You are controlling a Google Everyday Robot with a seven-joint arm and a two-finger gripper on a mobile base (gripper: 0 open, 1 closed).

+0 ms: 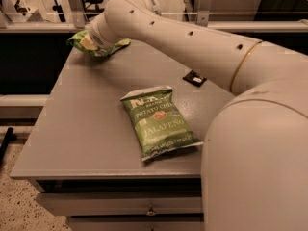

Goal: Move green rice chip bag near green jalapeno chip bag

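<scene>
The robot's big cream arm [192, 37] reaches across the grey table [86, 124] to its far left corner, and the hand [94, 40] at the end of it sits right on the green rice chip bag [76, 37]. The wrist covers most of that small bag, so only its light-green ends stick out on either side, and the hand is gripping it, but I cannot tell whether the bag is clear of the tabletop. The green jalapeno chip bag [160, 121] lies flat in the middle of the table toward the near edge, its white top edge pointing to the back and its lettering facing up, well apart from the rice chip bag. 1 dark object lies on the table, partly hidden by the arm, behind the jalapeno bag. Drawers [120, 203] sit under the tabletop.
</scene>
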